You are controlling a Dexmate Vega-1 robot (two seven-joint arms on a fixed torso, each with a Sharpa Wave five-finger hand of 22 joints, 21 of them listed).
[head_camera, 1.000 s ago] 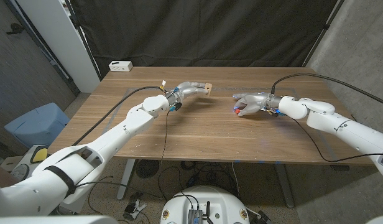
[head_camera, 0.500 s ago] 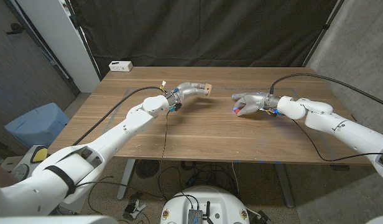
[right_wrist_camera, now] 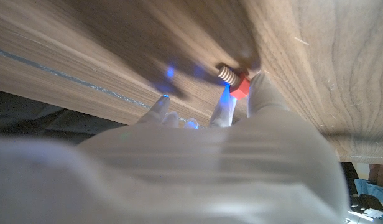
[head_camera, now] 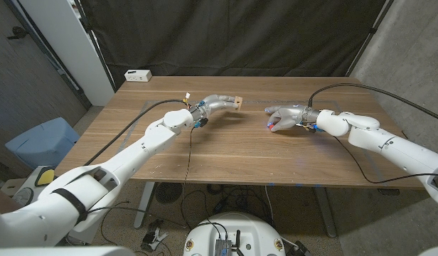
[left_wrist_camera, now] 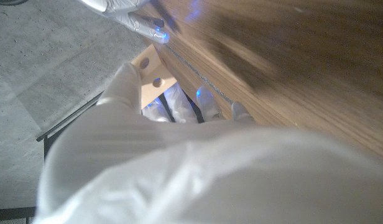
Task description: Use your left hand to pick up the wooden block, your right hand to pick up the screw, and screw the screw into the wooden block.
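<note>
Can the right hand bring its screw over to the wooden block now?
Not quite yet. The right hand has yet to close on the red-headed screw, though the left hand holds the wooden block up with its holes showing, and only bare table lies between them.

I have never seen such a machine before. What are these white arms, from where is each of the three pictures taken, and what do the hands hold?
This is a robot with two white arms, each ending in a hand with fingers, standing at a wooden table. The wide picture comes from a camera on its head, looking down. The other two come from cameras on its wrists, looking along the back of each hand, so the table appears turned over.

The left hand holds a small wooden block above the table; the left wrist picture shows holes in the block. The right hand has its fingers around, but not yet closed on, a screw with a red head close to the tabletop. A white box lies at the far left corner.
</note>
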